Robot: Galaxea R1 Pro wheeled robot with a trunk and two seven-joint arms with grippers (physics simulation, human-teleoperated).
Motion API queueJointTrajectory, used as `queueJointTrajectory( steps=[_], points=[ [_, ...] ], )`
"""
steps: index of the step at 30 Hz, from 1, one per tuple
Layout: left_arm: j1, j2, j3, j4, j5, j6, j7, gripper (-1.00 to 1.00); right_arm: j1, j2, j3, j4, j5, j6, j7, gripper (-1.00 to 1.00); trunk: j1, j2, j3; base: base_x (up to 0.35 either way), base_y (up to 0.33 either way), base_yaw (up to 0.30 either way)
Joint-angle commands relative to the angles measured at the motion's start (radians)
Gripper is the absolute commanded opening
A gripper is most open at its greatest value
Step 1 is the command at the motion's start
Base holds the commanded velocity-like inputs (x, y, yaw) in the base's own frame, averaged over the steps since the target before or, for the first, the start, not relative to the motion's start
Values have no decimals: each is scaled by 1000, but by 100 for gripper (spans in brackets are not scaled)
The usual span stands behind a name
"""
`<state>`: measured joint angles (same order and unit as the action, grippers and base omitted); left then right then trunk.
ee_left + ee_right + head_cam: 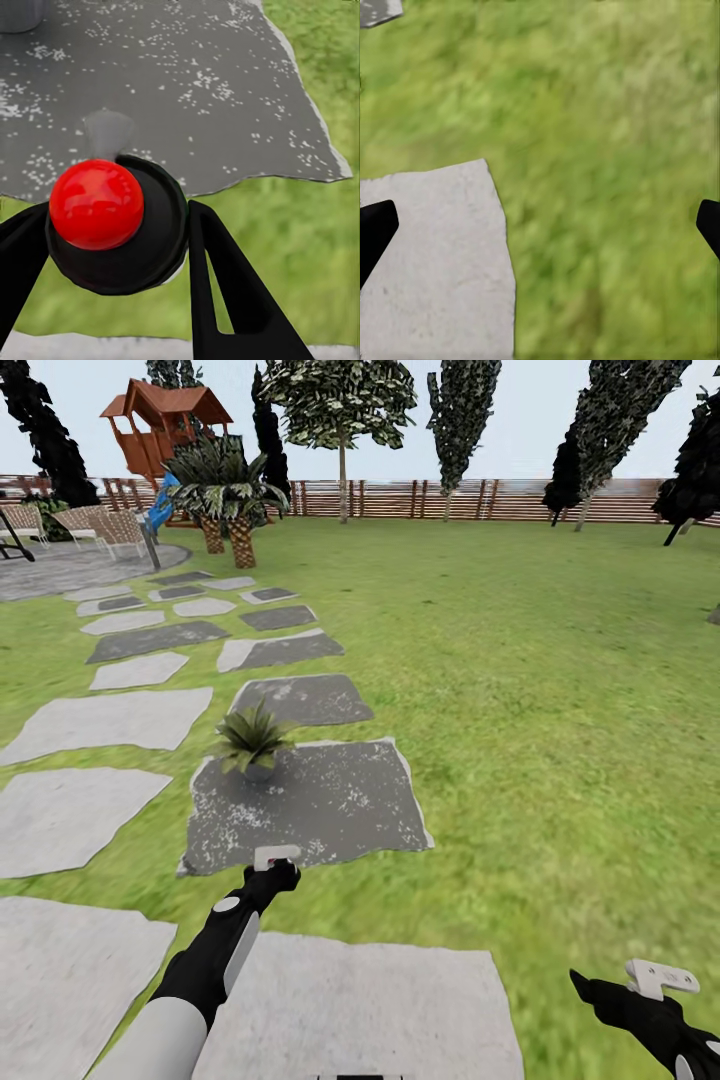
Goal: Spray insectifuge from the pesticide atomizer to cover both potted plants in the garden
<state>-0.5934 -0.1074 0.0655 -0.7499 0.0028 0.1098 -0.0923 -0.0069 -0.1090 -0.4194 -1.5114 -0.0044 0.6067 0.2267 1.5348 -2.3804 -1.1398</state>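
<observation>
Because the potted plant (251,738) needed spraying, the left gripper (112,232) clamped the pesticide atomizer (97,204) toward it, while the right gripper (540,221) hung spread apart over grass.

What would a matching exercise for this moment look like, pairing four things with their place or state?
Things:
1. spray bottle
2. potted plant
3. right gripper
4. playhouse

Place or state:
A. open, over grass and the edge of a pale slab
B. far off by the fence
C. held between the left gripper's fingers
D. standing on the dark speckled slab

Pairs: 1-C, 2-D, 3-A, 4-B
</observation>
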Motion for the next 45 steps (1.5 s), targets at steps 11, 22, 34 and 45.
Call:
queueJointTrajectory(
  steps=[11, 22, 34, 45],
  points=[
    [0, -1, 7, -2, 0, 7, -9, -100, 0, -1, -1, -1, 0, 7, 6, 100, -42, 77, 34, 0, 0, 0],
    [0, -1, 7, -2, 0, 7, -9, -100, 0, 2, -1, 0, 0, 7, 5, 100, -85, 154, 68, 0, 0, 162],
    [0, -1, 7, -2, 0, 7, -9, -100, 0, 2, -1, 0, 0, 7, 4, 100, -131, 238, 106, 0, 0, 253],
    [0, -1, 7, -2, 0, 8, -9, -100, 0, 3, -1, 0, 1, 7, 1, 100, -173, 315, 140, 0, 0, 255]
  ],
)
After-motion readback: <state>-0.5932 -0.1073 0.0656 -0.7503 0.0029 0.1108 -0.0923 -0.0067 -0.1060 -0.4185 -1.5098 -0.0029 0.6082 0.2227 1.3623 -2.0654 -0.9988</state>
